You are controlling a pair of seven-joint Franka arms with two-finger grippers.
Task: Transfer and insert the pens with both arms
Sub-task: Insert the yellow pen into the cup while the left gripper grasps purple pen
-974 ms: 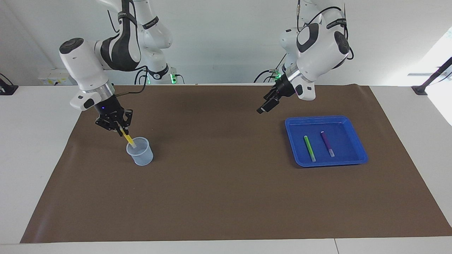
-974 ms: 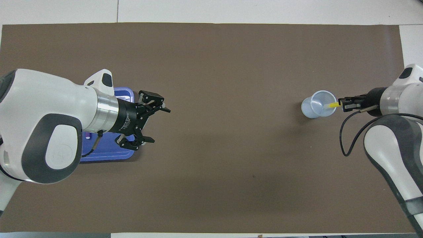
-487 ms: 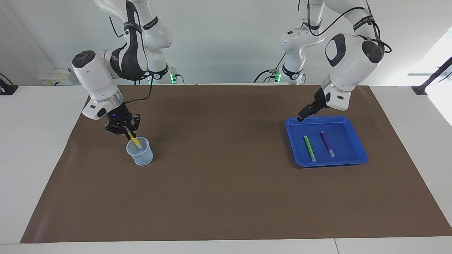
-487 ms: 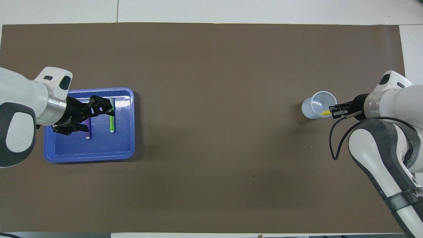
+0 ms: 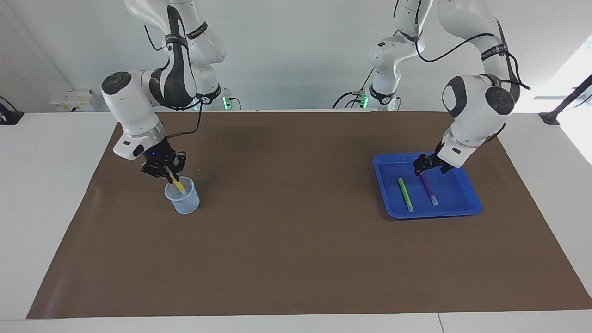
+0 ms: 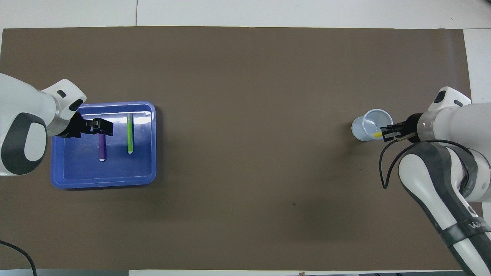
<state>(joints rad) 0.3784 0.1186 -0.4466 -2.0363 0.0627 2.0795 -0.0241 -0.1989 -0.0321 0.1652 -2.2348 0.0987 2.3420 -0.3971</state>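
The yellow pen (image 5: 175, 183) stands tilted with its lower end inside the clear cup (image 5: 183, 202), its upper end pinched in the right claw (image 5: 168, 171), whose fingertips are shut on it just above the rim. It is held slantwise, pointing down into the mouth, so that it should slide in and lean on the wall once freed; insertion looks almost done, with only the release left. The cup sits on the brown mat (image 5: 296, 240) toward the right arm's end of the worktop.

The other two pens lie flat, side by side and apart, in the blue tray (image 5: 471, 203) toward the left arm's end. The purple pen (image 5: 428, 188) is the one farther from the cup; the green pen (image 5: 405, 194) lies beside it on the cup's side. Both have their pale caps at the end farther from the robots, leaving the coloured ends for a grasp.

The left claw (image 5: 424, 167) is over the purple pen, jaws spread as wide as they go and holding nothing; whether a fingertip already touches the pen is hard to tell from here. The left arm (image 5: 471, 115) bends steeply down over the tray, wrist angled toward the pen. The right arm (image 5: 138, 106) slopes down over the cup with its wrist tipped along the pen's slant.
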